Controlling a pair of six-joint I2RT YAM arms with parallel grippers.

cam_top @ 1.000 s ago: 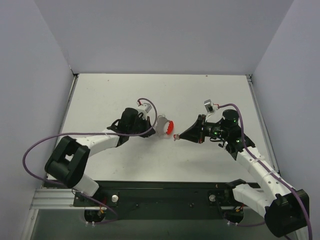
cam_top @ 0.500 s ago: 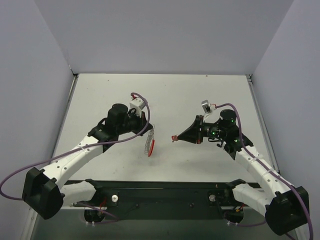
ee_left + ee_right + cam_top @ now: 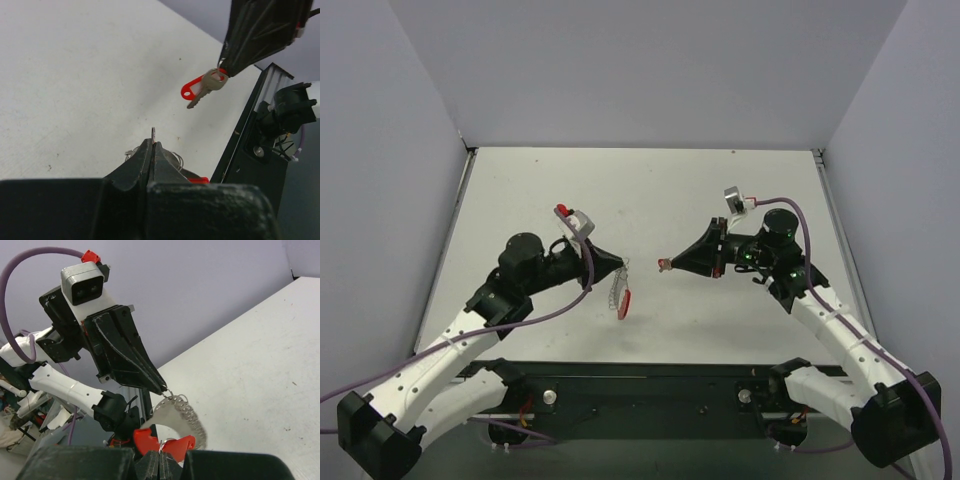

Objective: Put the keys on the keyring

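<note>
left end effector (image 3: 619, 266) tight on the keyring (image 3: 618, 291), right end effector (image 3: 671, 264) tight on the red-headed key (image 3: 202, 88), tips apart

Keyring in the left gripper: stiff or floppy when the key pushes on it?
Probably swings: the keyring hangs free below the left gripper, pinched at its top edge only. Its toothed grey arc looks thin, so likely light and flexible. A push from the key may just deflect it.

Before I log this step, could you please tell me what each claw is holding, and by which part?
The left claw pinches the keyring by its top edge; the right claw pinches the key by its head end.
</note>
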